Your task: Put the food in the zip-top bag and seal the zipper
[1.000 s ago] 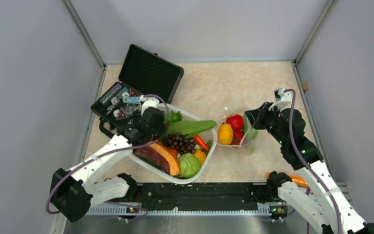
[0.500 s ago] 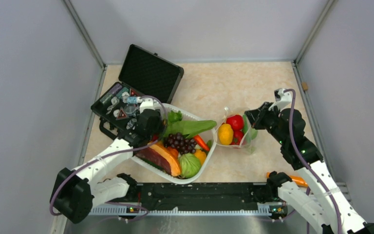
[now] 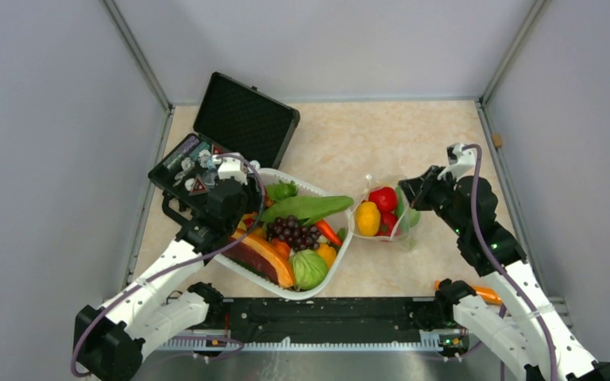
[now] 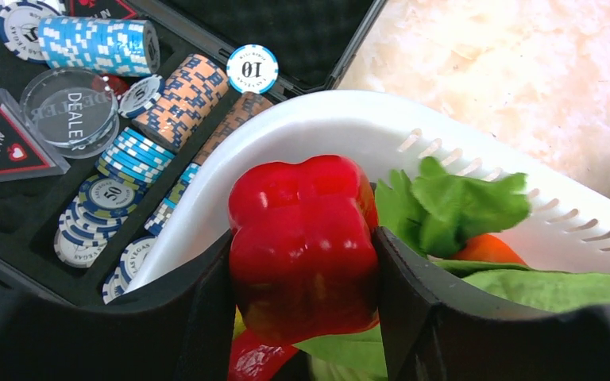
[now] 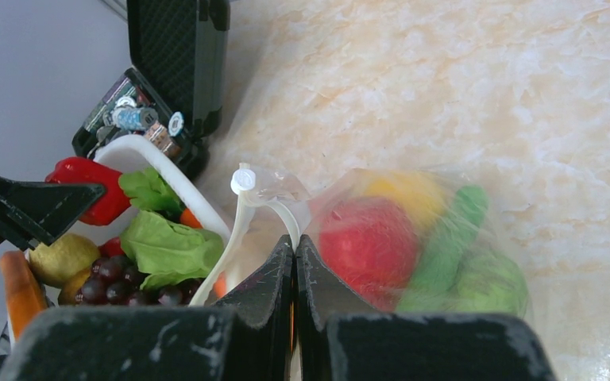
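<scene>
The left gripper (image 4: 303,242) has its fingers clamped on either flank of a glossy red bell pepper (image 4: 302,202), holding it just over the rim of the white basket (image 4: 349,119), on the side nearest the open black case (image 4: 318,32) of poker chips (image 4: 179,107). The basket holds a lettuce leaf (image 4: 453,202), a dark grape bunch (image 3: 292,232), a papaya slice (image 3: 268,255) and other toy produce.

Across the table (image 3: 365,135), the zip-top bag (image 5: 445,182) lies just beside the basket's right end. It holds a red tomato (image 5: 369,246), a yellow lemon (image 5: 405,194) and a long green pod (image 5: 453,230) (all blurred through the crinkled plastic). The right gripper (image 5: 295,258) has its fingers pressed together, pinching the bag's film at the mouth. The zipper (image 5: 234,230) curves up from there, and the mouth stands partly open.
</scene>
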